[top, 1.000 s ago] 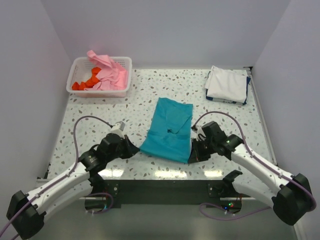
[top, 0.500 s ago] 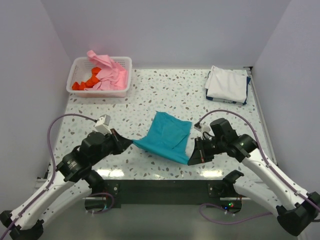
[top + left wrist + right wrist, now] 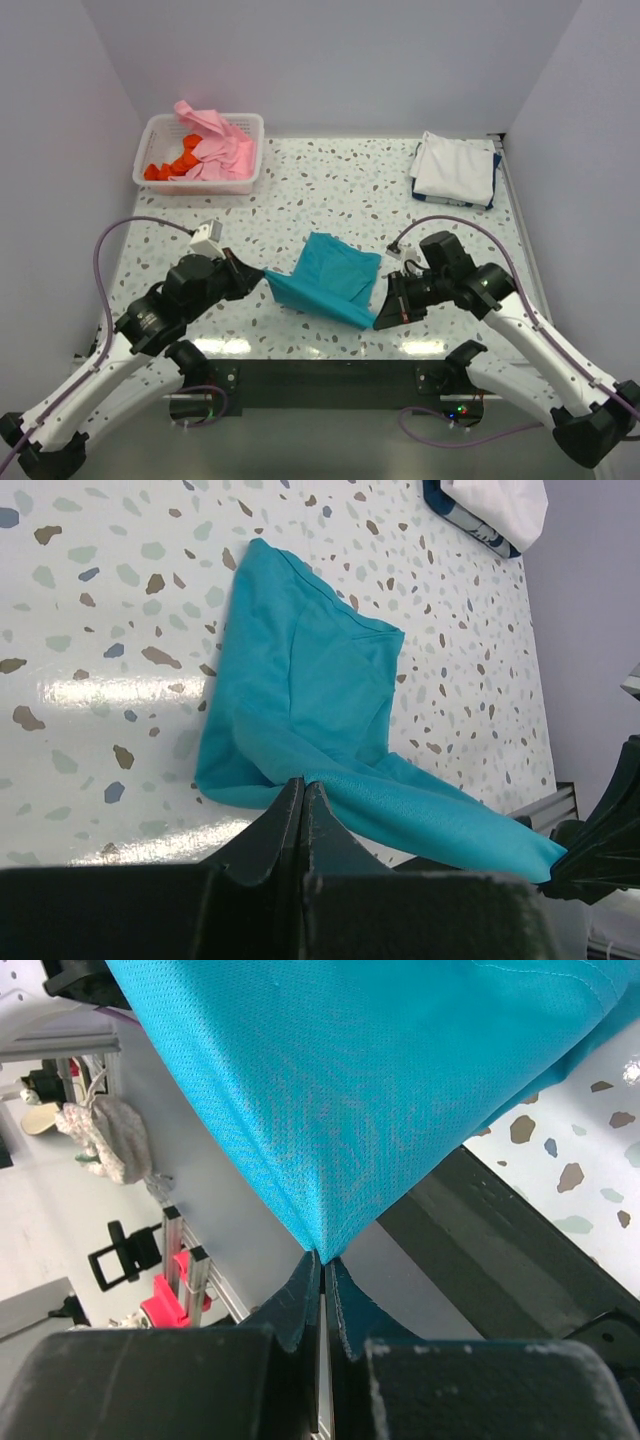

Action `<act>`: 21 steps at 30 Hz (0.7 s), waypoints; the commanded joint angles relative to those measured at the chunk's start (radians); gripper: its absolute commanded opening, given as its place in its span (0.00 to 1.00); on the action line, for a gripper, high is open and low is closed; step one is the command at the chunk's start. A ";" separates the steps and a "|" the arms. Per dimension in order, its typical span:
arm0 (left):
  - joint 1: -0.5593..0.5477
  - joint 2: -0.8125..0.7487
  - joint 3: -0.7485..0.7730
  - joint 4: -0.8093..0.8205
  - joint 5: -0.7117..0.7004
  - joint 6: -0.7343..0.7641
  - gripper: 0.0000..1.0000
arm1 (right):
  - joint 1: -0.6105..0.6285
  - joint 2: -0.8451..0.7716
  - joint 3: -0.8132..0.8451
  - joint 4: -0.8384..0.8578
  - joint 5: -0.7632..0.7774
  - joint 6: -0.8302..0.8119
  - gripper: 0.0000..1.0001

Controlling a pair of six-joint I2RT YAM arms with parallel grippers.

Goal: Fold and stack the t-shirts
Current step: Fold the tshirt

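The teal t-shirt (image 3: pixel 328 276) lies partly on the speckled table (image 3: pixel 330 190) near the front middle, its near edge lifted. My left gripper (image 3: pixel 262 277) is shut on its near left corner; in the left wrist view the teal shirt (image 3: pixel 300 690) drapes from my left gripper (image 3: pixel 303 785). My right gripper (image 3: pixel 380 320) is shut on the near right corner; in the right wrist view the shirt (image 3: pixel 350 1070) stretches taut from my right gripper (image 3: pixel 322 1257). A folded white shirt on a dark blue one (image 3: pixel 455 168) lies at the back right. Pink (image 3: pixel 222 145) and orange-red (image 3: pixel 170 166) shirts lie in the basket.
The white slatted basket (image 3: pixel 160 127) stands at the back left corner. The folded stack also shows at the top of the left wrist view (image 3: pixel 495 510). The table's dark front rail (image 3: pixel 320 372) runs just below both grippers. Walls close in the left, back and right.
Both grippers have risen and drawn the shirt's near edge up and forward over the rest. The shirt's visible length on the table has shortened.
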 commanded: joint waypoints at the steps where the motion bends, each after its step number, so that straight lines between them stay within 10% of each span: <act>1: 0.003 0.029 0.045 0.079 -0.130 0.038 0.00 | 0.001 0.023 0.034 -0.041 -0.003 0.010 0.00; 21: 0.006 0.400 0.132 0.300 -0.265 0.074 0.00 | -0.127 0.229 0.113 0.084 0.092 -0.078 0.00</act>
